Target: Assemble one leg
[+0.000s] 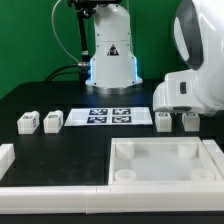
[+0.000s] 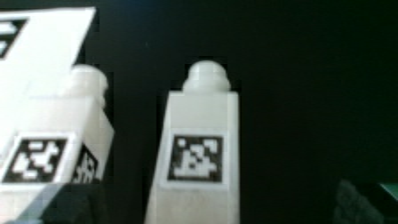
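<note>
Closest to the exterior camera, a white rail runs along the front of the black table. Just behind it sits the tray, with round sockets at its corners. Beyond the tray the marker board lies flat, and four legs sit in a row with it, each apart from the next. One leg and a second leg are on the exterior view's left of the board. A third leg and a fourth leg are on its right. The arm hangs over that right-hand pair, and its base stands at the back. The wrist view looks down on two legs side by side with a dark gap between them: a leg and its neighbour leg. Each shows a tag face and a rounded peg at one end, with a corner of the marker board near them. The claw is released, its dim fingers spread wide and gripping nothing.
</note>
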You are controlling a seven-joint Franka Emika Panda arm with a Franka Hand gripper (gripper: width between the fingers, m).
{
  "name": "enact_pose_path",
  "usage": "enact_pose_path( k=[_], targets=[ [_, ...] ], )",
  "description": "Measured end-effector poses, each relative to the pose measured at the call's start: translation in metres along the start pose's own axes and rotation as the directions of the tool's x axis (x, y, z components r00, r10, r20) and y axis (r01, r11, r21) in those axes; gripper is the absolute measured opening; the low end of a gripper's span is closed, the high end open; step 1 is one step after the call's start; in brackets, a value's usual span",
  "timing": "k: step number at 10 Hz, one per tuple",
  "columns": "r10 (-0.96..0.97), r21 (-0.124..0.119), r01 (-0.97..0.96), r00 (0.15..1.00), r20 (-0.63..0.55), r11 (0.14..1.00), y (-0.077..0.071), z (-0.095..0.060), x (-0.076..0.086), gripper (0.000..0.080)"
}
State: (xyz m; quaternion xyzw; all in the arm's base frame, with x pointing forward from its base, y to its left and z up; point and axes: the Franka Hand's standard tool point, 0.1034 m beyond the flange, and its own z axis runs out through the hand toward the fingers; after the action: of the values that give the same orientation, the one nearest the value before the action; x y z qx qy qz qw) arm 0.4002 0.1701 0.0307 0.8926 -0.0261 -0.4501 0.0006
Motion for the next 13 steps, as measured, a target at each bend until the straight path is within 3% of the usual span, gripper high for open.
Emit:
enact_pose_path(
  k=[4,6,8,9,10,13],
  targets=[
    [0.012,-0.002,-0.012,1.000,0.011,1.000,-0.006,0.027,0.007,0.0649],
    [0.013,-0.001,-0.013,1.000,0.007,1.000,-0.006,0.030,0.008,0.0649],
    [0.013,-0.002,-0.013,1.000,0.008,1.000,-0.006,0.031,0.008,0.0388],
    [0.013,-0.002,-0.013,1.000,0.008,1.000,-0.006,0.031,0.008,0.0388],
    [0.013,-0.002,-0.013,1.000,0.008,1.000,-0.006,0.031,0.008,0.0291],
    [0.013,-0.002,-0.013,1.000,0.008,1.000,-0.006,0.031,0.008,0.0291]
  ],
)
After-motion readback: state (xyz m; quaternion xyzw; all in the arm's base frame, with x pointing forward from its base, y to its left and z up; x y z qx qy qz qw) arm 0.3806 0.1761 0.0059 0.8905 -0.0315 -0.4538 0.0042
